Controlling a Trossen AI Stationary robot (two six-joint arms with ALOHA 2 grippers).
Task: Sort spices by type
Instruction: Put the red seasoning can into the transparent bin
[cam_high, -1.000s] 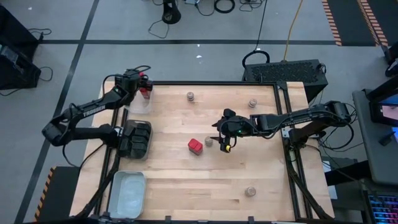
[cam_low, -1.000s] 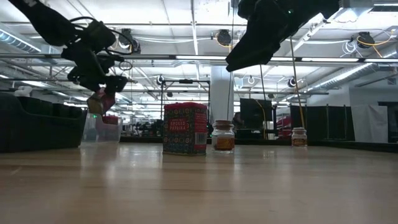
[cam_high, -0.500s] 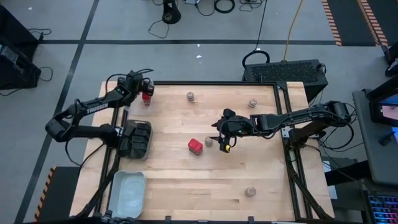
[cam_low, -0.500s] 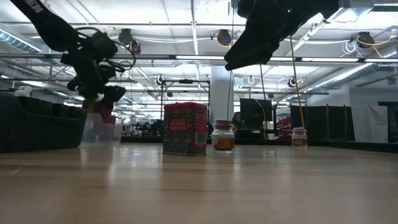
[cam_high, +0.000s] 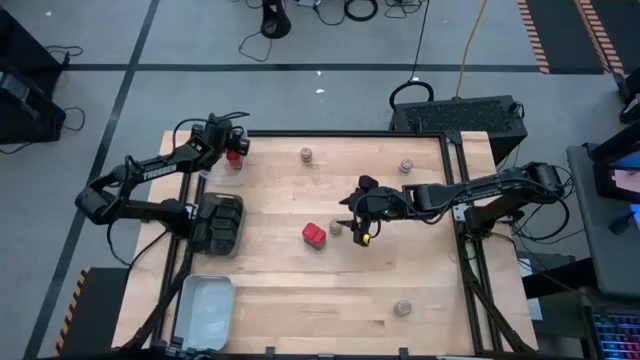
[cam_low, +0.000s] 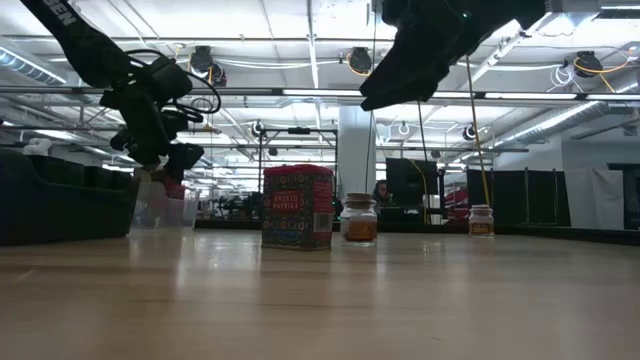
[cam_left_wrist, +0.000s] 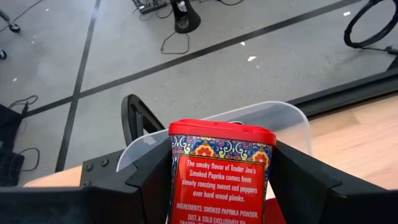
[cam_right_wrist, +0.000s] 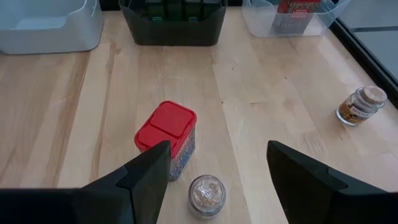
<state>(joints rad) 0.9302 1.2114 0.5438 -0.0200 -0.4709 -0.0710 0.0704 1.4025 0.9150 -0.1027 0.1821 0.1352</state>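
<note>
Mostly bare wood tabletop; grey taped floor around.

— Where do you see from?
— One camera looks straight down on my whole tabletop; one sits level at its surface.
— And up close?
— My wrists. Right wrist and overhead share the red tin.

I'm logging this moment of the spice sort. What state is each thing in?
Left gripper: shut on red tin, over clear tray.
Held red tin: upright, lidded.
Right gripper: open, empty, above jar.
Table red tin: upright, loose.
Nearest jar: upright, ungripped.
Clear tray: holds tins.
</note>
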